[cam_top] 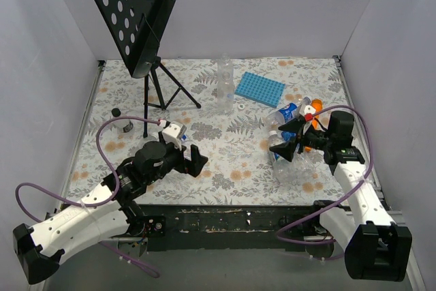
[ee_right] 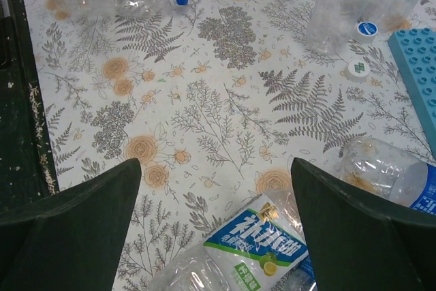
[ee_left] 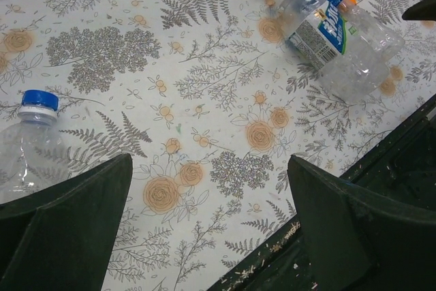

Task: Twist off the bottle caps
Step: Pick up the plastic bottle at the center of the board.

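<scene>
At the near edge of the floral-print table [ee_left: 204,66], the left gripper [ee_left: 210,168] is hovering with its jaws spread wide, gripping nothing. Its wrist camera is catching a clear plastic bottle [ee_left: 20,161] lying just beside one finger with its blue screw cap [ee_left: 37,99] on, a bottle the overhead camera is largely losing beneath the arm. Toward the right edge, the right gripper [ee_right: 216,165] is likewise standing fully apart and empty over a heap of clear crinkly bottles [cam_top: 296,168], some blue-and-white labelled, with an orange stick-shaped object [cam_top: 316,105] among them. The right wrist view is showing a loose blue-and-white cap [ee_right: 366,28] and a loose white cap [ee_right: 357,68] beside the upright clear bottles [cam_top: 223,86]. Near the far edge, a blue ridged tray [cam_top: 259,88] is lying to the right of a black perforated music stand [cam_top: 133,11].
</scene>
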Controlling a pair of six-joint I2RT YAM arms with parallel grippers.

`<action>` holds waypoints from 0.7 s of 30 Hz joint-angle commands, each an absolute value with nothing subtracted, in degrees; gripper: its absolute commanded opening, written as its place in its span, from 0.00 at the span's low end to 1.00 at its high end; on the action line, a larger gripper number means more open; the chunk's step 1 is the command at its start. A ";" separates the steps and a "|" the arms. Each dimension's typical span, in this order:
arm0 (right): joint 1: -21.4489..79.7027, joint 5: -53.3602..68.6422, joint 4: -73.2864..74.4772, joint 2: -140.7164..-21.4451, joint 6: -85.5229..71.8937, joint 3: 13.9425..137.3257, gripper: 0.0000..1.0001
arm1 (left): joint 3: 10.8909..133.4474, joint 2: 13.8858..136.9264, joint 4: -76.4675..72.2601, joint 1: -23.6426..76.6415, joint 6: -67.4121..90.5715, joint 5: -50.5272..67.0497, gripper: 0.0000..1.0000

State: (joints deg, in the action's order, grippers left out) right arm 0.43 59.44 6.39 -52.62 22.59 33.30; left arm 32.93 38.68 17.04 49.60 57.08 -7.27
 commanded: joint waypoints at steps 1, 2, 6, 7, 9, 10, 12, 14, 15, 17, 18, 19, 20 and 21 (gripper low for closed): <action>-2.28 64.86 0.62 -52.30 21.09 32.08 0.98 | 36.65 39.20 21.35 49.22 57.84 -10.19 0.98; -2.63 65.04 0.62 -52.29 21.09 32.08 0.98 | 36.91 39.46 21.71 49.22 57.40 -10.54 0.98; -3.25 65.57 0.61 -51.77 21.18 31.73 0.98 | 38.14 41.30 22.67 49.22 55.29 -12.56 0.98; -3.43 65.48 0.53 -51.77 21.27 31.73 0.98 | 38.58 41.83 22.85 49.22 54.85 -13.00 0.98; -3.60 65.39 0.62 -51.94 21.44 31.64 0.98 | 39.11 42.89 23.11 49.22 53.79 -13.62 0.98; -3.69 65.13 0.62 -51.94 21.53 31.64 0.98 | 39.29 43.33 23.29 49.22 53.35 -13.97 0.98; -3.69 65.13 0.62 -51.94 21.80 31.55 0.98 | 39.81 44.12 23.64 49.22 52.65 -14.68 0.98; -3.69 65.04 0.88 -51.77 22.06 31.64 0.98 | 39.90 44.56 23.73 49.31 52.30 -15.03 0.98; -3.69 65.04 0.97 -51.68 22.15 31.64 0.98 | 39.90 44.65 23.73 49.22 52.12 -15.20 0.98; -3.69 64.86 1.14 -51.33 22.50 31.64 0.98 | 39.99 44.82 23.64 49.22 51.77 -15.47 0.98; -3.69 64.78 1.14 -51.24 22.59 31.47 0.98 | 39.99 44.91 23.47 49.22 51.59 -15.56 0.98; -3.78 64.69 1.23 -50.98 22.67 31.55 0.98 | 39.90 45.00 23.29 49.31 51.42 -15.64 0.98; -3.69 64.60 1.40 -50.80 22.76 31.55 0.98 | 40.08 45.26 23.20 49.22 51.07 -15.73 0.98; -3.78 64.77 1.32 -50.63 22.85 31.55 0.98 | 40.25 45.52 23.29 49.22 50.80 -15.91 0.98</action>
